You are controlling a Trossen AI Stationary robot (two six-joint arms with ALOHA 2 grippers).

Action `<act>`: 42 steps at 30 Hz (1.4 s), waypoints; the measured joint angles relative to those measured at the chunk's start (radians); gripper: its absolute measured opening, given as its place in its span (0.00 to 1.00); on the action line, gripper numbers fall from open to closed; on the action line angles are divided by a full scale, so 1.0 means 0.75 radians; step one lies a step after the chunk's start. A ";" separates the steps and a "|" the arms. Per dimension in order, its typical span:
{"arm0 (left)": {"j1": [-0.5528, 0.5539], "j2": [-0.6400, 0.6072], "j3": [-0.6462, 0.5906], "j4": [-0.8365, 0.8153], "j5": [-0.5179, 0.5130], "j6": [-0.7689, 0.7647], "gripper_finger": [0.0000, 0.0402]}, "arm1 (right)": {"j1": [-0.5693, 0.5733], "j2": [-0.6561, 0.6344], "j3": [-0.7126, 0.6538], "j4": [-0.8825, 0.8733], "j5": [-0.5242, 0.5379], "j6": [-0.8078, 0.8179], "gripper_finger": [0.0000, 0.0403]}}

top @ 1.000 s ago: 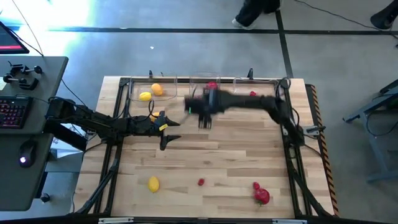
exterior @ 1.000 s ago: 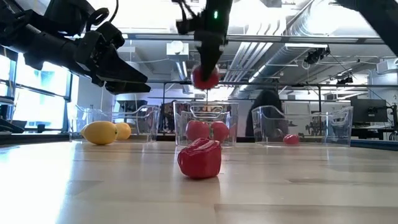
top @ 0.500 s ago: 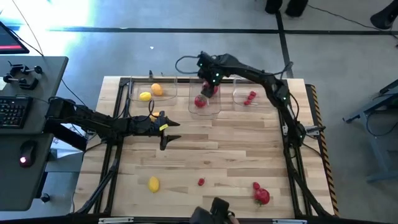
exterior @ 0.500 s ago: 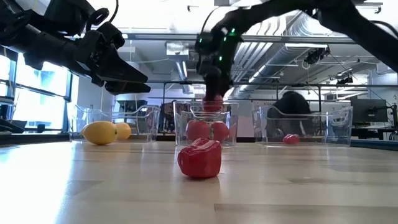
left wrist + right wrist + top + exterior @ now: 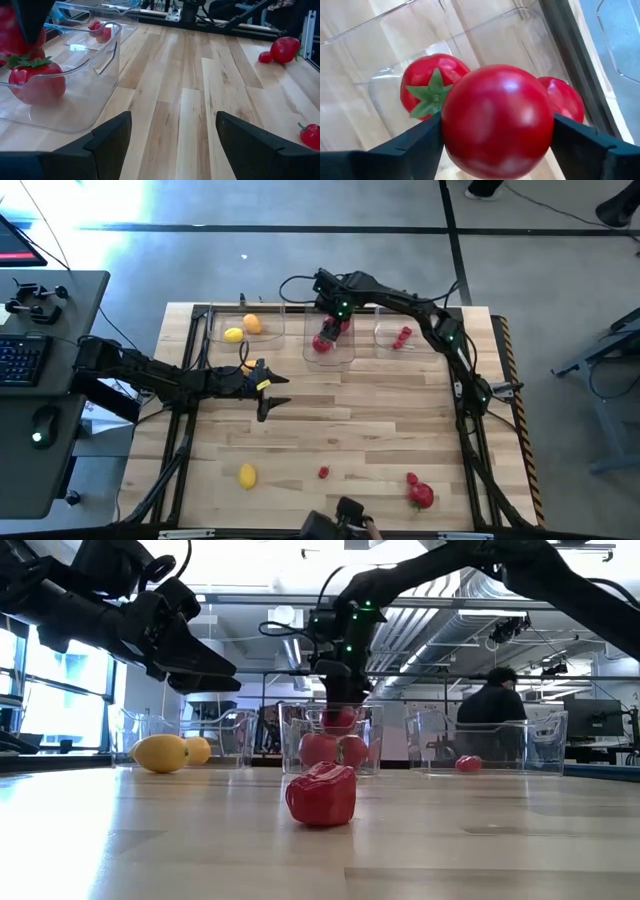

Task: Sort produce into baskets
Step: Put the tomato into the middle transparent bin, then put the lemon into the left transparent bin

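No text, label, brand, number or sign can be read in any of the views.

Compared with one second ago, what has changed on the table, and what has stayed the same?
The right gripper carried a red tomato back from over the table into the middle bin; the tomato sits between its fingers, above two others. The left gripper, open, and the loose fruit in front kept their places.
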 joint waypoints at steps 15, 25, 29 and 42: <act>0.001 0.000 0.000 -0.010 -0.052 -0.034 0.69 | 0.001 0.028 -0.001 0.064 0.024 0.004 0.84; 0.001 0.000 0.000 -0.016 -0.054 -0.032 0.69 | 0.025 0.012 -0.001 -0.006 0.051 -0.018 0.81; 0.013 0.000 0.001 -0.023 -0.068 -0.031 0.69 | 0.089 -0.050 -0.001 -0.073 0.284 -0.091 0.62; 0.040 -0.001 0.283 -0.625 -0.065 0.068 0.57 | 0.159 -0.137 -0.001 0.076 0.171 -0.116 0.04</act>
